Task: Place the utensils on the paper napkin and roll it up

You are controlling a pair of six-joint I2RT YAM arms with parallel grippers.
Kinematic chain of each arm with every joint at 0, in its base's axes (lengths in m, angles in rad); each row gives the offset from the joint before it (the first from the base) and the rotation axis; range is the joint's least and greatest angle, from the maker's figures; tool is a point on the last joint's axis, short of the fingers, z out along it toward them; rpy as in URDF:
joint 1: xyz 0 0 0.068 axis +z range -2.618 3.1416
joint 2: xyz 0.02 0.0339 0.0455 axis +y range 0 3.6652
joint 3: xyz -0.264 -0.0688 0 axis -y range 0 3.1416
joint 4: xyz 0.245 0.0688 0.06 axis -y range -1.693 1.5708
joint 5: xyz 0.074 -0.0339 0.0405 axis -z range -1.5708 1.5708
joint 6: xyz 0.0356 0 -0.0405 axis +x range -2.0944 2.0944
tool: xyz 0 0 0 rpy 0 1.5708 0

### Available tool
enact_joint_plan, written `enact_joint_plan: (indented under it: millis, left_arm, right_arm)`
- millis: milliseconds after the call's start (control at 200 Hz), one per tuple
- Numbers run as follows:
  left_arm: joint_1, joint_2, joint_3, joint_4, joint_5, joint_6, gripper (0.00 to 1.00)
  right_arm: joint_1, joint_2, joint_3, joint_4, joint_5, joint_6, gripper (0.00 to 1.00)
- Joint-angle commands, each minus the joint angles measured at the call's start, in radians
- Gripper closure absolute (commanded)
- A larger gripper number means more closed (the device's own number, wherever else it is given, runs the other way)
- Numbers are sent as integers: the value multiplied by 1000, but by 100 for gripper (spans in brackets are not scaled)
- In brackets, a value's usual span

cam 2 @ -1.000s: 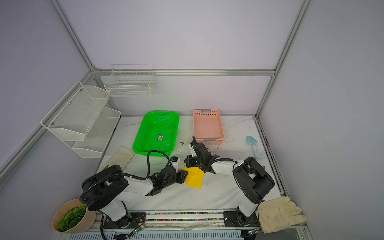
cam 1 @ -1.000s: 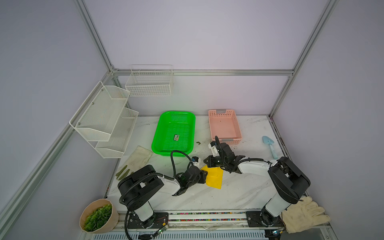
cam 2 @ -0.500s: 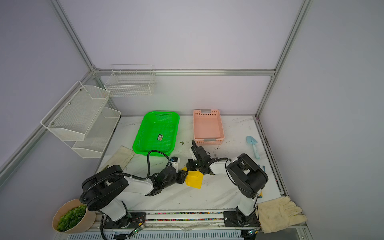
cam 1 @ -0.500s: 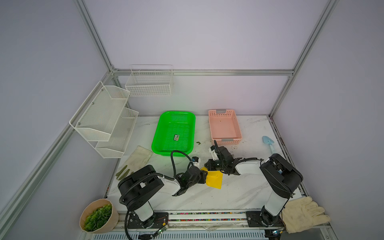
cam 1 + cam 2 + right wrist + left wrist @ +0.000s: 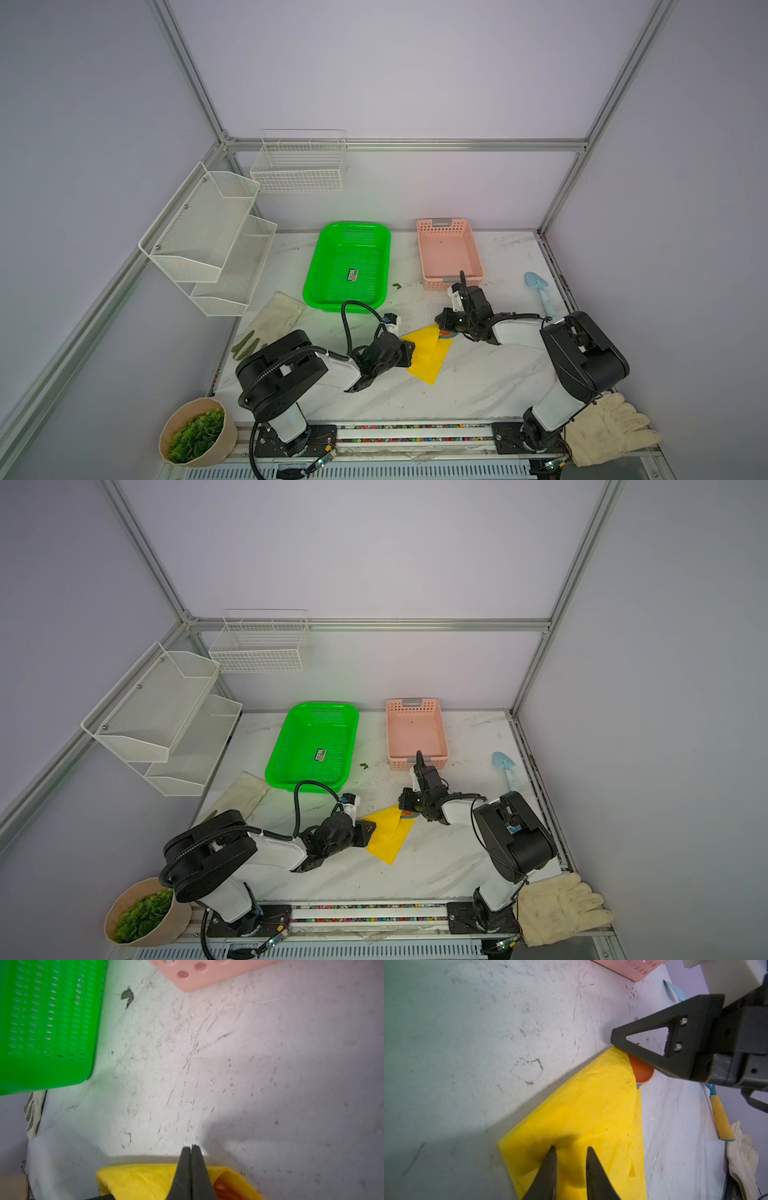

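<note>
The bright yellow, thin paper napkin (image 5: pixel 428 353) lies folded over on the white marble-patterned tabletop (image 5: pixel 478 374). In both top views it sits near the middle, between the 2 grippers. It is well apart from the green perforated plastic basket (image 5: pixel 386 257) and the pink perforated plastic basket (image 5: pixel 420 257) behind it. From the fold's far end pokes the round bowl of 1 orange plastic spoon (image 5: pixel 642 1072), with a sliver of a teal plastic piece (image 5: pixel 638 1086) just beside it. The rest of the utensils is hidden by the paper, so how many lie inside cannot be told. The left gripper (image 5: pixel 570 1148) is at the napkin's left corner, its 2 black fingers pointing at the paper. A narrow gap with yellow showing through separates them, and I cannot tell whether they pinch the paper or only rest on it. The right gripper (image 5: pixel 191 1146) has its jaws pressed fully together with nothing between them. It lies across the napkin's far corner, over the spoon bowl, its tips reaching just past the paper's edge onto bare tabletop. A light blue plastic toy shovel (image 5: pixel 538 286) lies near the table's right edge. A cream fabric glove (image 5: pixel 611 428) lies at the front right corner, beside the right arm's base.
</note>
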Motion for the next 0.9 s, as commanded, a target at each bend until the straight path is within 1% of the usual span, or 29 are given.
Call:
enact_joint_plan:
  millis: [0, 175, 380, 665, 895]
  left_arm:
    - [-3, -1, -42, -95, -35, -18, 74]
    - [-3, -1, -40, -97, -39, -19, 74]
    - [-5, 2, -36, -97, -43, -21, 75]
    - [-6, 2, -39, -96, -50, -27, 75]
    - [-7, -3, -42, -95, -57, -30, 75]
  right_arm:
    - [13, -57, 15, -6, -18, 7, 100]
    - [127, -67, 61, -29, 12, 31, 100]
    - [203, -10, 62, 13, -1, 69, 100]
    - [200, 14, 16, 4, 44, 59, 100]
    - [127, -11, -47, 1, 47, 51, 100]
